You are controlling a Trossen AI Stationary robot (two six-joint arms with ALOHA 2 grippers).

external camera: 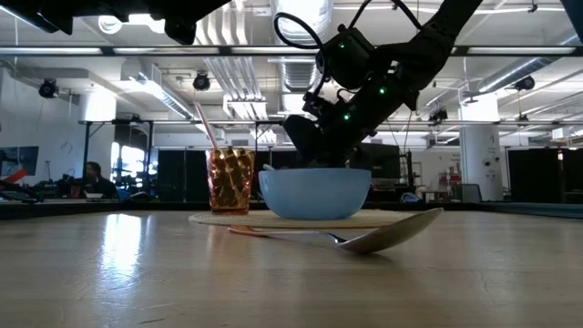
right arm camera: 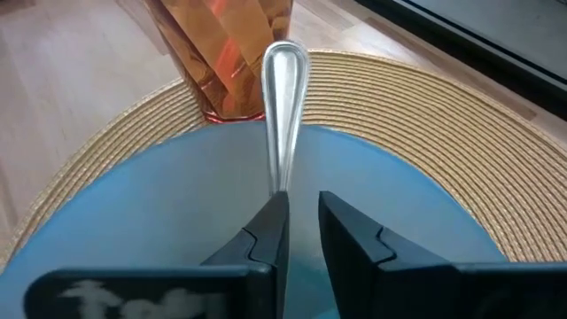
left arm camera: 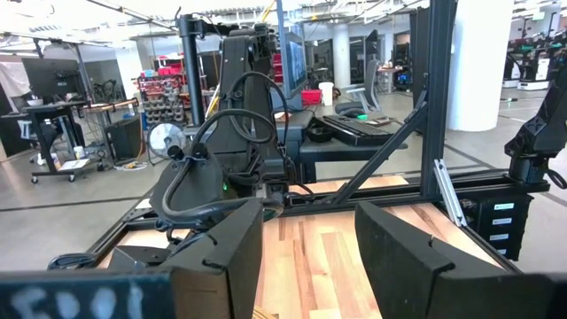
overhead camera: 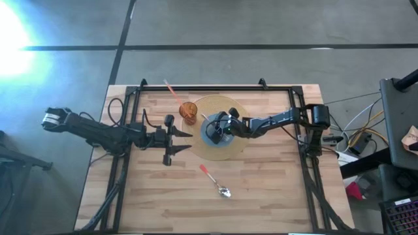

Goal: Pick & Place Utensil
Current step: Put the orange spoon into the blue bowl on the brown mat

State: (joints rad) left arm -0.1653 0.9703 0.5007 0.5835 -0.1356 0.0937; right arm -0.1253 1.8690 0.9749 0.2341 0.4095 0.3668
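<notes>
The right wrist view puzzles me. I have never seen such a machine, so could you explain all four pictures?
This is a robot with two dark arms at a wooden table, each ending in a two-fingered hand. One camera looks straight down, one looks level across the tabletop, and one sits on each wrist.

On a round woven mat stand a blue bowl and an orange cup with a straw. A red-handled spoon lies on the bare wood nearer the table's front.

The right hand reaches into the bowl, where a metal utensil handle sticks up. I cannot tell whether it is gripped. The left hand waits beside the mat, open and empty.
</notes>
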